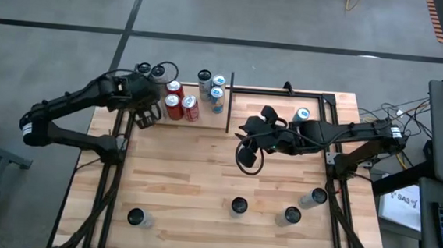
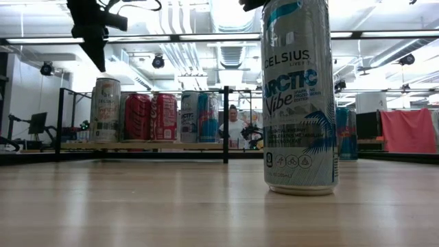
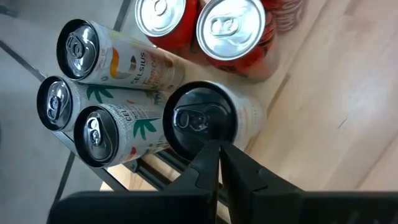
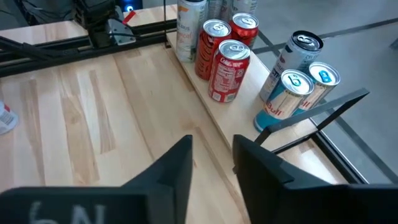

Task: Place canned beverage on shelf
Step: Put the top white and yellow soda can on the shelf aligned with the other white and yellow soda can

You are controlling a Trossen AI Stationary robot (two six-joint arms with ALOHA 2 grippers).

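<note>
The left hand [image 1: 148, 113] hangs over the shelf [image 1: 152, 125] at the tabletop's [image 1: 203, 170] far left, fingers pressed together and empty just above a black-topped can [image 3: 200, 119], which looks freshly set beside the red cans [image 1: 180, 106] so the row stays tight. The right hand [image 1: 246, 133] hovers mid-tabletop with fingers [image 4: 175, 168] part-spread, gripping nothing. 4 cans, one a loose can [image 1: 238, 206], stand along the near edge, apparently awaiting shelving.
</note>
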